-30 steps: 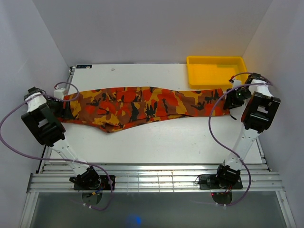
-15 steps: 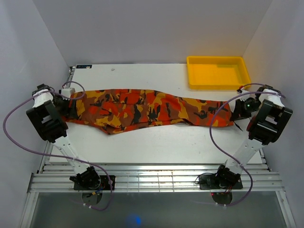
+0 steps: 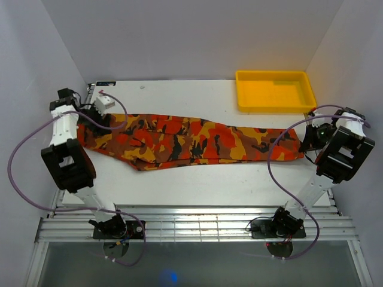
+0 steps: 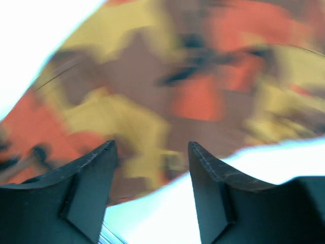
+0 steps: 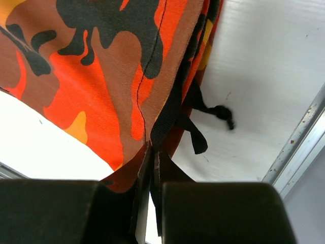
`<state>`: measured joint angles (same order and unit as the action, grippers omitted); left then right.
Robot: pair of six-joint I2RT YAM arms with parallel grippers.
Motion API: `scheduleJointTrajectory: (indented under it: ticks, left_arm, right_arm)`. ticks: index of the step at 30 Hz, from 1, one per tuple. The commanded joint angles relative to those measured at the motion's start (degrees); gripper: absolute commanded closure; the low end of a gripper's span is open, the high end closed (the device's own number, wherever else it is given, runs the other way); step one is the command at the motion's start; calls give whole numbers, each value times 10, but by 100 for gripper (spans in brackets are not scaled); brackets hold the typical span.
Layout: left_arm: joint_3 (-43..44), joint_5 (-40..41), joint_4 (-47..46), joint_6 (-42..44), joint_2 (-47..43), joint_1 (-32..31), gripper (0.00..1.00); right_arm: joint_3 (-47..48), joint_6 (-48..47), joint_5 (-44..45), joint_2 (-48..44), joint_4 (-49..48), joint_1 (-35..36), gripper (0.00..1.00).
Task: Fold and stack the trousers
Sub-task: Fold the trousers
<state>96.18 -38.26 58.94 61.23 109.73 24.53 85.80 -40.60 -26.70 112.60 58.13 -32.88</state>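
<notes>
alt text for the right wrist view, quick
The right hand is shut on the end of the camouflage trousers, pinching the cloth at a seam. The cloth spreads up and left over the white table, and a black cord trails from it beside the grip.

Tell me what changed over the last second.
The right gripper shut on the right end of the trousers and pulled it rightward and nearer, away from the yellow tray. The left gripper, open, swung toward the far edge. Tray and the trousers' left end stayed put.
</notes>
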Motion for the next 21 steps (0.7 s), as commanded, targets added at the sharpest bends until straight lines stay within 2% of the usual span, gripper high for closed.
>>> scheduleJointTrajectory:
  ticks: [1, 2, 3, 4, 6, 9, 12, 17, 21]
  left_arm:
    - [-122, -5, 104, 204, -177, -103, 34]
    - [-200, 51, 88, 224, -204, -127, 35]
    - [-235, 73, 73, 225, -230, -170, 34]
    - [-265, 91, 56, 224, -278, -188, 33]
    - [-327, 121, 3, 205, -306, -234, 29]
    - [-348, 162, -4, 181, -292, -299, 29]
    - [-348, 176, -12, 166, -262, -330, 30]
    - [-362, 192, -89, 152, -242, -345, 32]
    - [-376, 224, -109, 165, -212, -360, 33]
  right_arm:
    - [39, 16, 3, 15, -10, -3, 92]
    - [37, 15, 2, 15, -11, -3, 92]
    - [34, 14, 2, 10, -13, -3, 92]
    - [27, 14, 2, 8, -18, -2, 92]
    - [23, 13, 3, 3, -21, -1, 92]
    - [18, 14, 2, 2, -21, 0, 92]
    - [19, 13, 5, 2, -21, 0, 92]
    - [17, 12, 4, 2, -21, 0, 92]
    - [19, 11, 6, 5, -21, 0, 92]
